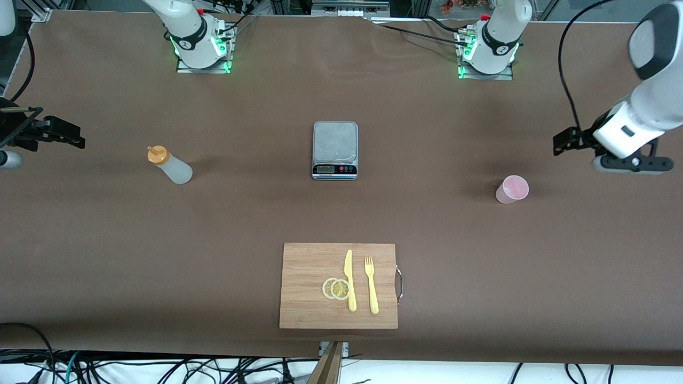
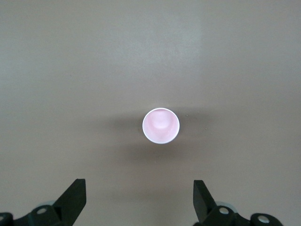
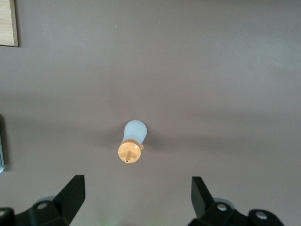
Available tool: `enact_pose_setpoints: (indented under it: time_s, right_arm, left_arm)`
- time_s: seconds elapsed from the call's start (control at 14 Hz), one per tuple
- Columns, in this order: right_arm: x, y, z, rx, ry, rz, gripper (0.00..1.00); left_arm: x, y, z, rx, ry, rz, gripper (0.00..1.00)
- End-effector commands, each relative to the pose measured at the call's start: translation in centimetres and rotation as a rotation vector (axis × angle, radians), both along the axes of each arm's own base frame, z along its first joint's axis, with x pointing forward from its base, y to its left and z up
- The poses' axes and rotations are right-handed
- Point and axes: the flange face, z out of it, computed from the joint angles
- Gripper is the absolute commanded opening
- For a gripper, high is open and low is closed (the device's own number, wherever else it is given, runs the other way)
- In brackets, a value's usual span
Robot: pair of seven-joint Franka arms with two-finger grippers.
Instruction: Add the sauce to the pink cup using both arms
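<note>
Sauce bottle (image 1: 169, 165) stands upright on the brown table (image 1: 213, 224) toward the right arm's end, orange cap up, and your right gripper (image 1: 56, 133) hangs over that end of the table, just beside it and holding nothing. In the right wrist view the bottle (image 3: 131, 141) sits centred ahead of the 2 fingers (image 3: 70, 195), which stand wide apart, so you look lined up for a straight descent onto it. Most of the right arm is cut off at the picture edge in the front view.

At the middle you have a kitchen scale (image 1: 334, 150), and nearer the camera a wooden board (image 1: 307, 282) carrying 2 lemon slices (image 1: 336, 288), a yellow knife (image 1: 349, 280) and a yellow fork (image 1: 371, 285); none of these seems needed for the pour. The scale's display is too small to read.

Toward the left arm's end the pink cup (image 1: 512, 189) stands upright, mouth open and apparently empty. Your left gripper (image 1: 568, 141) hovers over the table beside it, empty too. From the left wrist view the cup (image 2: 161, 125) lies squarely ahead of the spread fingers (image 2: 204, 195), which suits a grasp from above. You cannot tell how much sauce the bottle holds.
</note>
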Motion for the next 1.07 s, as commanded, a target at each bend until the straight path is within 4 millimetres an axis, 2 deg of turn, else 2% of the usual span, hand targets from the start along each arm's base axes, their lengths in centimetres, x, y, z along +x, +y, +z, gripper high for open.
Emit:
enact_pose_setpoints:
  time_s: [0.0, 0.36, 0.5, 0.71, 1.0]
  right_arm:
    - [-0.5, -0.2, 0.2, -0.011, -0.001, 0.006, 1.00]
    - [-0.5, -0.3, 0.2, -0.009, -0.001, 0.004, 1.00]
    - [-0.5, -0.3, 0.2, -0.009, -0.001, 0.004, 1.00]
    - [-0.5, -0.3, 0.2, -0.009, -0.001, 0.004, 1.00]
    - [-0.4, -0.3, 0.1, -0.009, -0.001, 0.004, 1.00]
  left_arm:
    - [-0.4, 0.3, -5.0, 0.019, -0.019, -0.012, 1.00]
    - [-1.2, 0.4, -14.2, 0.002, -0.034, -0.017, 1.00]
    - [-1.1, 1.1, -16.5, -0.003, -0.023, -0.006, 1.00]
    - [-0.8, 1.5, -18.6, -0.008, -0.031, -0.006, 1.00]
    - [-0.6, 1.7, -20.3, -0.013, -0.033, -0.005, 1.00]
